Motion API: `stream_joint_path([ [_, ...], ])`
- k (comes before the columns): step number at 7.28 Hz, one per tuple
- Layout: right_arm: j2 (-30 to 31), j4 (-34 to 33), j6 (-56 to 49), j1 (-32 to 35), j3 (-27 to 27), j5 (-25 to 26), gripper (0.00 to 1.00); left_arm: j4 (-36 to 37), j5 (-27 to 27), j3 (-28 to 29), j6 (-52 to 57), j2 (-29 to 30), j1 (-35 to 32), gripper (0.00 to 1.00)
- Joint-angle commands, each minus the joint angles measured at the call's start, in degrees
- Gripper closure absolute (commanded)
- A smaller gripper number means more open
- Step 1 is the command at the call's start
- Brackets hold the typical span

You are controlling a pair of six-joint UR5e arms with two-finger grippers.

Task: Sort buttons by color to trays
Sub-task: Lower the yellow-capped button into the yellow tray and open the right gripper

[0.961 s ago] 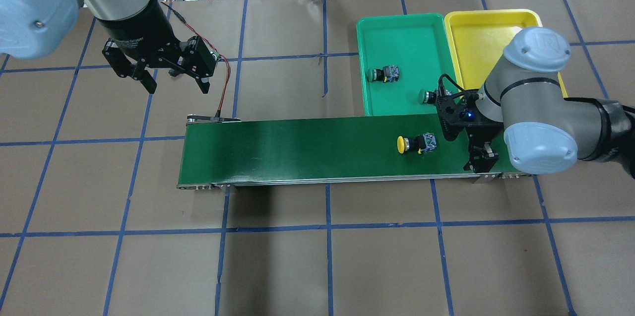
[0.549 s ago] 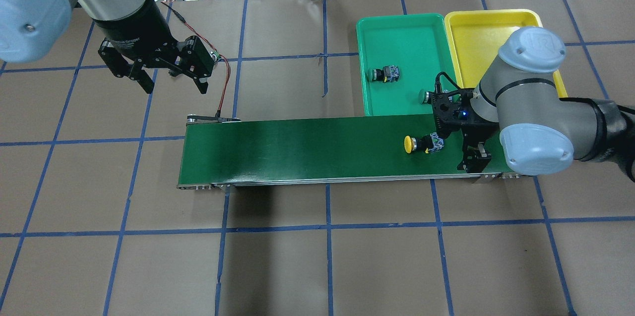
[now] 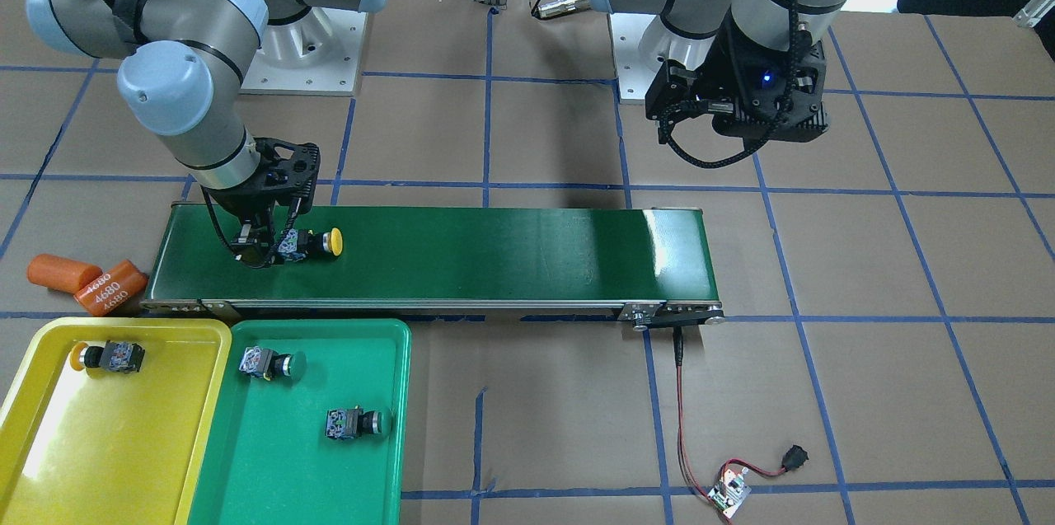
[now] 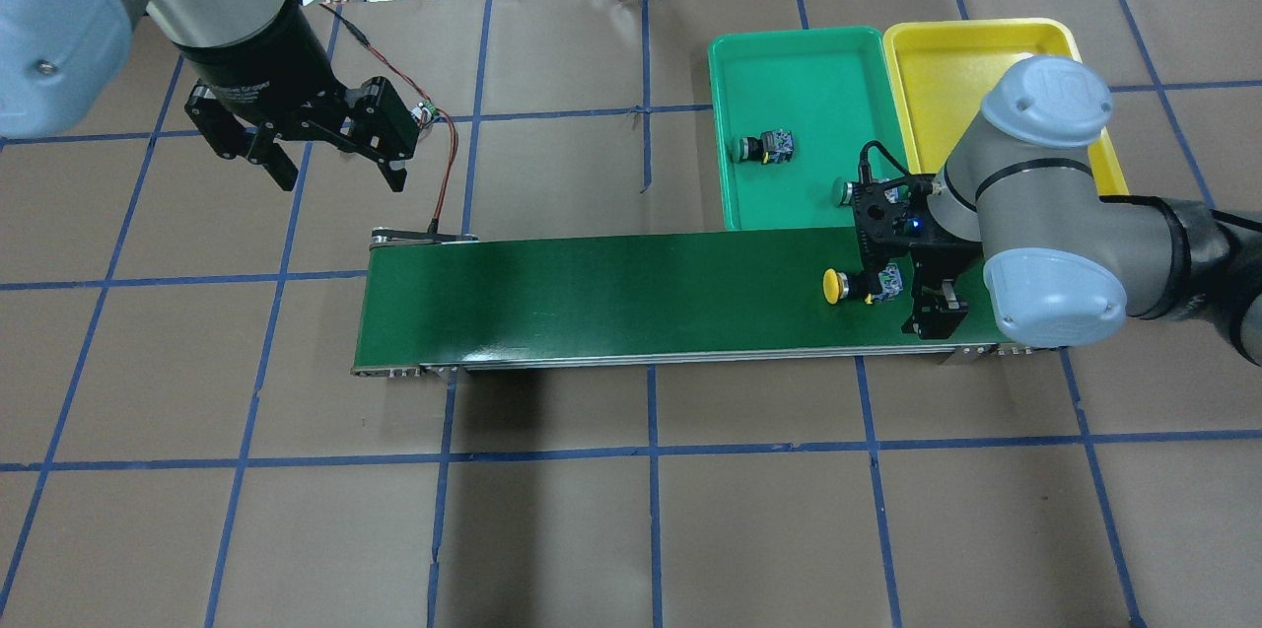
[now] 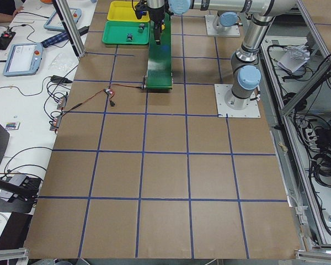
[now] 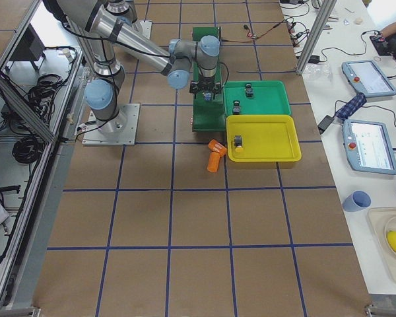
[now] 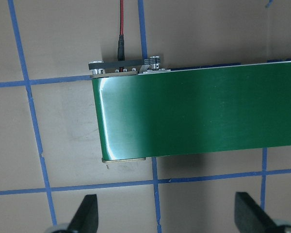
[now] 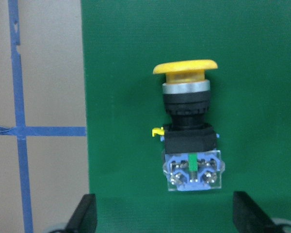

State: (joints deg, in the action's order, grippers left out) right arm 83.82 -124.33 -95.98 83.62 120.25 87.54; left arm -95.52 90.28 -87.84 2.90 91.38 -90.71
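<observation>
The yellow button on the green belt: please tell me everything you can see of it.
The yellow button lies on its side on the green conveyor belt, near the belt's end by the green tray. It has a wide yellow mushroom cap, a silver ring, a black plastic-looking body with a small yellow tab, and a clear bluish terminal block with screws. The right gripper hangs over it, open, fingers on either side, not touching.
</observation>
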Motion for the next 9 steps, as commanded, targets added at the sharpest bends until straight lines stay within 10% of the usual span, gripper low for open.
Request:
stream_joint_path([
  [1, -0.1, 0.0, -0.1, 0.1, -0.1, 0.1, 0.23, -0.2, -0.1, -0.7, -1.0, 1.1, 0.1, 0.00],
  [4, -0.3, -0.1, -0.3, 0.0, -1.5, 1.1, 0.98, 0.1, -0.4, 0.4, 0.8, 2.3, 1.1, 0.00],
  [9, -10.0, 0.3, 0.5, -1.9, -16.9, 1.1, 1.00, 0.3, -0.8, 0.1, 2.9, -0.1, 0.4, 0.00],
])
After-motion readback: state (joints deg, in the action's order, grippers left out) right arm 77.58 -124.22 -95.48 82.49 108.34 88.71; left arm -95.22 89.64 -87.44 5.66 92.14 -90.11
